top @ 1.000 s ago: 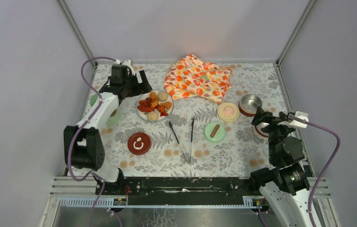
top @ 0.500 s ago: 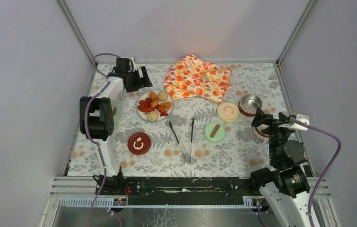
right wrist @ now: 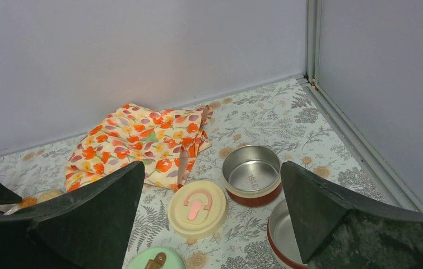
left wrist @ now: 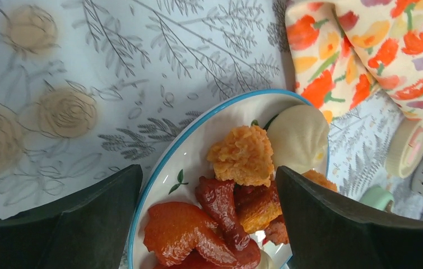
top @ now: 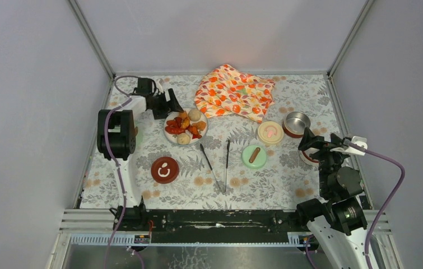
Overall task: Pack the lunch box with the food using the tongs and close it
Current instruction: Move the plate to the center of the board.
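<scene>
An orange flowered cloth (top: 234, 91) lies crumpled at the far middle of the counter (top: 265, 185), its edge just beside the white plate (left wrist: 189, 159). The left jaws hang spread wide at the plate's far-left rim and grip nothing. In the wrist view they frame the food: orange-red fried chunks (left wrist: 242, 157) heaped with a pale round ball (left wrist: 298, 137).

The tongs (top: 210, 166) lie flat in the middle, thin dark arms splayed toward the far side and joined at the near end, nothing on them. A dark red lid (top: 164, 170) sits to their left, a green lid (top: 254, 156) just to their right, and a cream lid (top: 270, 133) beyond that.

At far right one steel bowl (right wrist: 252, 197) stands empty. A second bowl (right wrist: 287, 232) sits nearer, under the right jaws, which are released and empty.
</scene>
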You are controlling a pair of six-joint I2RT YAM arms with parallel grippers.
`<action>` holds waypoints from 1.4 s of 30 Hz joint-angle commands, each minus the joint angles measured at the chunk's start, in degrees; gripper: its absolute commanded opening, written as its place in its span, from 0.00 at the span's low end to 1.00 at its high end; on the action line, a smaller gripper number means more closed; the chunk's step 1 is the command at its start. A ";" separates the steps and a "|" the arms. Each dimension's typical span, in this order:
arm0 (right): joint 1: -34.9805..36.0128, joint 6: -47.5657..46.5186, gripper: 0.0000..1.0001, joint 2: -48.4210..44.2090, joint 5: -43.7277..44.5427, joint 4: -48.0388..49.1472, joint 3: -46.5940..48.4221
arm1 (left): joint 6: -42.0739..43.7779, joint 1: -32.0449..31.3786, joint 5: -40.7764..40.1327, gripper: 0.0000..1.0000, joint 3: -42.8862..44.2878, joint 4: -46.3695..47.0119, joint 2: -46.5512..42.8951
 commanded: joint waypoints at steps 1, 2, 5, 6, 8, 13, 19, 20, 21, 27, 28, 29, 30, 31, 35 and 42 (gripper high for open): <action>0.42 0.52 1.00 -1.14 -0.77 2.85 0.14 | -5.07 -0.28 8.85 0.96 -5.10 5.95 -3.18; 0.42 0.60 1.00 -1.22 -0.76 2.79 0.13 | -5.87 -0.45 9.72 0.96 -6.17 6.90 -3.82; 0.42 0.77 1.00 -1.52 -0.89 2.59 0.14 | -7.86 -1.31 11.37 0.95 -9.74 10.15 -6.03; 0.42 0.82 1.00 -1.61 -1.00 2.51 0.14 | -8.39 -1.49 11.70 0.95 -11.10 11.11 -6.74; 0.42 0.95 1.00 -1.78 -1.08 2.46 0.17 | -9.51 -1.52 12.36 0.95 -13.13 12.90 -7.99; 0.42 1.21 1.00 -1.71 -1.57 2.07 0.41 | -13.27 -5.41 13.27 0.94 -17.38 18.39 -10.69; 0.41 1.94 1.00 -0.15 -4.58 0.87 1.49 | -16.81 -9.42 13.46 0.95 -19.95 23.52 -11.96; 0.42 2.23 1.00 0.55 -5.48 0.42 2.00 | -17.19 -10.00 13.38 0.95 -20.24 24.01 -12.10; 0.42 2.47 1.00 1.43 -6.64 -0.10 2.51 | -17.45 -10.71 13.23 0.95 -20.43 24.30 -12.28; 0.42 6.13 1.00 10.00 -12.65 -5.33 7.45 | -19.46 -14.10 12.63 0.95 -22.16 26.97 -13.85; 0.42 6.57 1.00 11.71 -14.22 -6.50 8.39 | -19.46 -14.25 12.18 0.95 -22.63 27.01 -14.59; 0.42 6.97 1.00 13.47 -15.74 -7.81 9.35 | -19.40 -14.25 11.59 0.95 -23.13 26.98 -15.59; 0.42 7.31 1.00 15.08 -17.44 -8.74 9.99 | -19.08 -14.26 10.86 0.95 -23.53 26.64 -16.64; 0.42 7.50 1.00 16.57 -19.29 -9.43 10.44 | -18.48 -14.26 9.80 0.96 -23.72 25.73 -17.75; 0.42 9.31 1.00 22.74 -26.33 -11.59 11.81 | -16.69 -14.26 5.79 0.99 -25.53 22.59 -23.37; 0.46 13.04 0.94 31.47 -35.16 -11.72 10.86 | -14.56 -14.26 2.37 0.99 -31.97 21.04 -30.74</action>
